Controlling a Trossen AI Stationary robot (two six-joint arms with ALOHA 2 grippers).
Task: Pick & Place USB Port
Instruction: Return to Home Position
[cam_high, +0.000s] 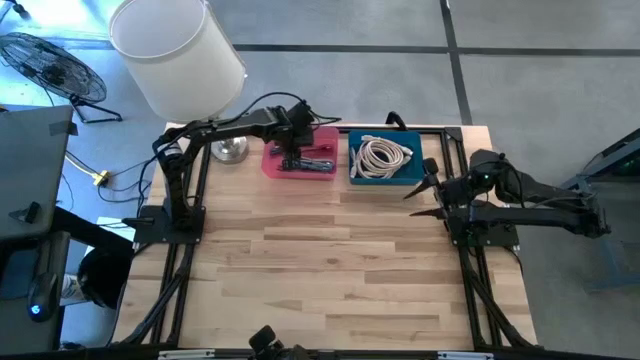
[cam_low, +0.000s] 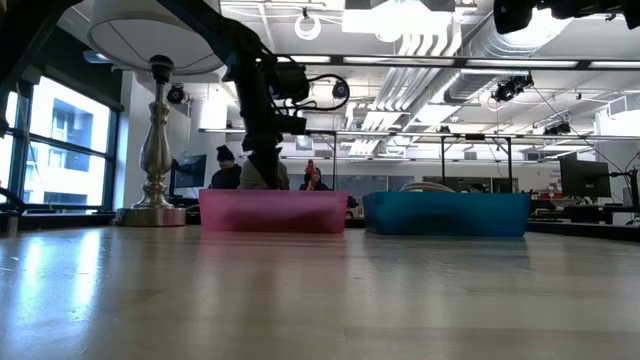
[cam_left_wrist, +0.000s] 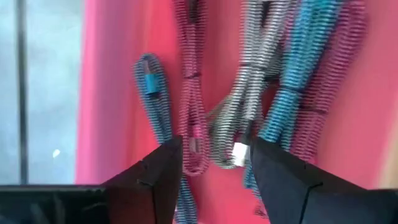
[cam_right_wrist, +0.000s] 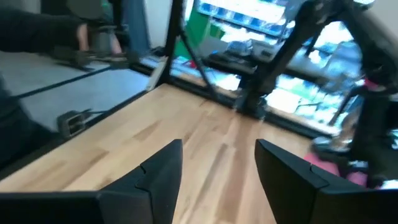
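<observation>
A pink bin (cam_high: 300, 160) at the table's far edge holds several braided USB cables (cam_left_wrist: 249, 93), coloured blue, grey and pink. My left gripper (cam_left_wrist: 214, 168) is open and points down into the bin, its fingers on either side of a grey cable's silver plug (cam_left_wrist: 239, 151) and a pink cable (cam_left_wrist: 194, 149). In the low view the left arm (cam_low: 262, 120) reaches down behind the bin's wall (cam_low: 273, 212). My right gripper (cam_high: 428, 196) is open and empty above the table near the right edge. A blue bin (cam_high: 385, 160) holds a coiled white cable (cam_high: 383, 156).
A lamp with a white shade (cam_high: 178, 55) and a silver base (cam_high: 230, 150) stands at the far left, beside the pink bin. The bare wooden table top (cam_high: 320, 260) spreads toward the near edge. People sit in the room beyond the table (cam_low: 225, 170).
</observation>
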